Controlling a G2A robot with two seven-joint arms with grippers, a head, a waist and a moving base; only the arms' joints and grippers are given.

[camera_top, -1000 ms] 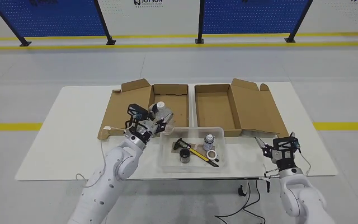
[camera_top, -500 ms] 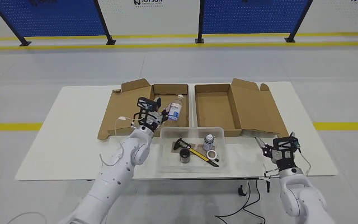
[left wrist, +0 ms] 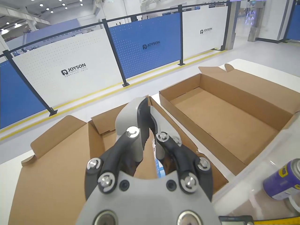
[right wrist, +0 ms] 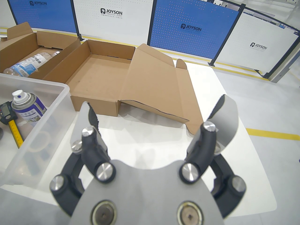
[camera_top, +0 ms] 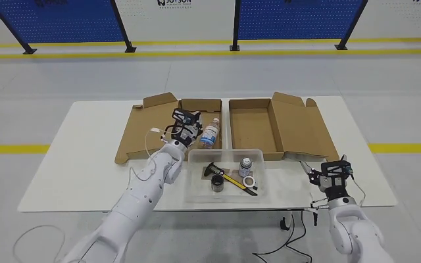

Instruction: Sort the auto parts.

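1. The left hand (camera_top: 189, 125) hangs over the left box (camera_top: 197, 105) with its fingers pressed almost together. A strip of the bottle (camera_top: 209, 133) shows beneath them, and they do not pinch it.
2. The bottle lies on its side in that box, along the wall next to the right box (camera_top: 253, 135).
3. The right hand (camera_top: 331, 172) is spread wide above the desk (camera_top: 85, 158), near its front right corner and just beside the right box's flattened flap (camera_top: 309, 131).
4. A clear tub (camera_top: 223, 150) stands close against the boxes' front walls, between the two hands. It holds a spray can (camera_top: 245, 166), a caliper (camera_top: 230, 177), a black cylinder (camera_top: 217, 182) and a tape roll (camera_top: 249, 181).
5. The desk's surface runs wide to the left of the left box's open flap (camera_top: 135, 135).
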